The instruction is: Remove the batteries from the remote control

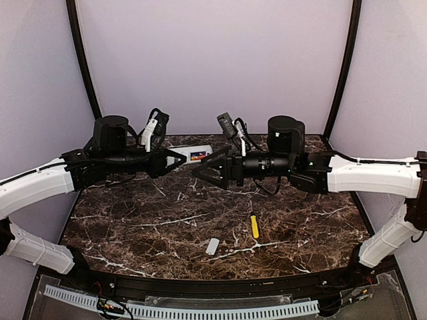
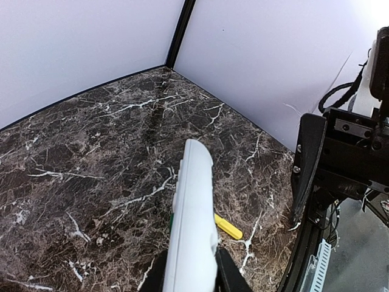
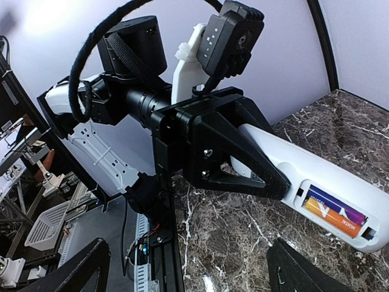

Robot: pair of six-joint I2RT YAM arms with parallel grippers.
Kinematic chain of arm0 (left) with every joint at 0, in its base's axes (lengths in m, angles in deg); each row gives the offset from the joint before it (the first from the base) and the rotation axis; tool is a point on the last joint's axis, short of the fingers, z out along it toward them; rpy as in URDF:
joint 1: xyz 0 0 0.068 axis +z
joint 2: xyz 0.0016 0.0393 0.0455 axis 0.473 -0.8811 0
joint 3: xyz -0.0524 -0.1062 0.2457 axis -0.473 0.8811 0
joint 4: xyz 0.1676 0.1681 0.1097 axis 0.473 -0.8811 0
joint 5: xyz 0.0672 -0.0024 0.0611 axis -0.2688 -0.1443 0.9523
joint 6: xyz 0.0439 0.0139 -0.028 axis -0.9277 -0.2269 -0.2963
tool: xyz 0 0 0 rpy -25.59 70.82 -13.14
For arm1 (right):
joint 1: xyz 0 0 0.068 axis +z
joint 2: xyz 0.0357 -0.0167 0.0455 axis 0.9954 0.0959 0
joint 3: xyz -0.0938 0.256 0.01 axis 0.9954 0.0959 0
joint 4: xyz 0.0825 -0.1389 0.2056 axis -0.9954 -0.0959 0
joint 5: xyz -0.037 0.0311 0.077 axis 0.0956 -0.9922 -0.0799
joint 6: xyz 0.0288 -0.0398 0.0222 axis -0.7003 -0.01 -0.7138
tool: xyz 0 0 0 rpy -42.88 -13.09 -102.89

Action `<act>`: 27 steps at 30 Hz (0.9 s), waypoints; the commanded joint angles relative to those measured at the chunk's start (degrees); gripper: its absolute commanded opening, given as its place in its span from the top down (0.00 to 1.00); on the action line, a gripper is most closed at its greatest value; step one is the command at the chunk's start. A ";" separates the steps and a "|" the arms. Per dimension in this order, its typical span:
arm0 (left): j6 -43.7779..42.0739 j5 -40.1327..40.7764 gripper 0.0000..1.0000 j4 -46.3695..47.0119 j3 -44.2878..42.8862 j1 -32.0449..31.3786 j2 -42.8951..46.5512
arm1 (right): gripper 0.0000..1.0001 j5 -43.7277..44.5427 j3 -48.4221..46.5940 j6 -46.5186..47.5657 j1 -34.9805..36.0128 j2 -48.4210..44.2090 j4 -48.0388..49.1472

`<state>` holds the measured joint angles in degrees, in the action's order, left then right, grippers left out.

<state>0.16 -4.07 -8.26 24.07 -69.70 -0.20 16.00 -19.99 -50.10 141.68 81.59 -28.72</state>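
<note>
The left end effector [image 1: 179,160] pinches the remote [image 1: 200,154] aloft near the table's [image 1: 133,227] far edge, its long axis running left-right and its batteries [image 3: 334,213] exposed towards the spread right end effector [image 1: 204,167], with open marble below.

Landmark: remote control [image 1: 191,154], above the far middle of the table [image 1: 133,227].
Batteries [image 3: 335,211]: side by side in the remote control's recess.
Left gripper [image 1: 181,160]: around its left end.
Right gripper [image 1: 204,164]: just beside its right end.
Tool [image 1: 254,226]: on the table, nearer than the remote, to its right.
Cover piece [image 1: 212,246]: on the table, nearer still, left of the tool.
</note>
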 commanded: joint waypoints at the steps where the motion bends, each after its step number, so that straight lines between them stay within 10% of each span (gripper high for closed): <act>1: -1.27 -0.33 1.00 0.79 -0.88 -0.19 0.51 | 0.11 3.31 0.77 1.13 0.11 -2.88 -2.27; 27: 9.71 -0.02 1.00 11.87 6.01 -8.91 -6.46 | 0.05 33.10 18.74 -7.25 -3.21 -26.35 -22.42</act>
<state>5.47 -4.79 -2.60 27.02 -77.20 -6.45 45.88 -3.09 -54.93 139.52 57.29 -48.13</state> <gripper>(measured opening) 0.225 0.946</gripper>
